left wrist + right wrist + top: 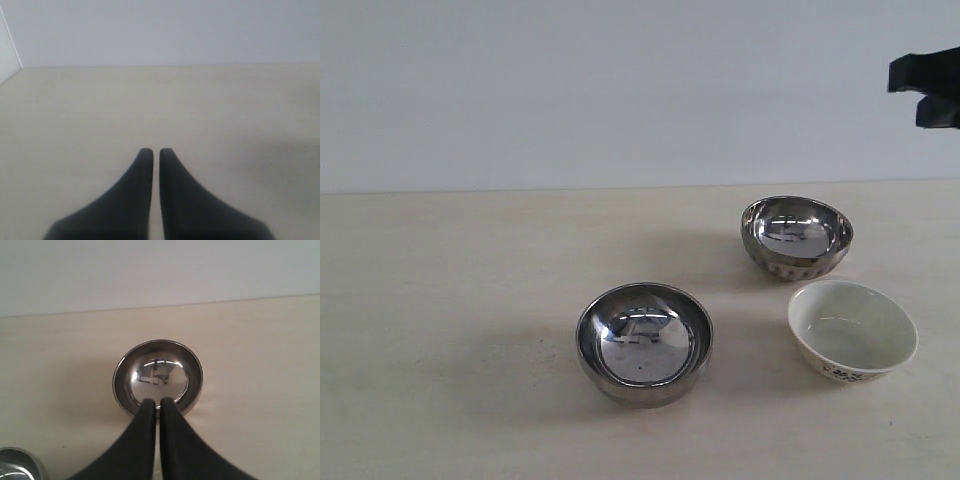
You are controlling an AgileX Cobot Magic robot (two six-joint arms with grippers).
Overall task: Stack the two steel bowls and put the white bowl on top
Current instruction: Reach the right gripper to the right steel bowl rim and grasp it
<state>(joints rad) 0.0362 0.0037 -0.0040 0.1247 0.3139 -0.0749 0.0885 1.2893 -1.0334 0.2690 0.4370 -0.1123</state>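
Right wrist view: bowl [158,371] beyond claw [156,402]

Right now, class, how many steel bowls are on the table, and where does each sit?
2. The smooth steel bowl sits near the middle, toward the front; the dimpled steel bowl stands farther back on the right, behind the white bowl. Nothing seems hidden.

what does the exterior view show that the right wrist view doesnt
Only the exterior view: the white bowl, and the smooth steel bowl and dimpled steel bowl both whole. Only the right wrist view: the right claw close up, tips shut together. Both: one steel bowl in full, the table and the wall; the wrist view catches just a sliver of the other.
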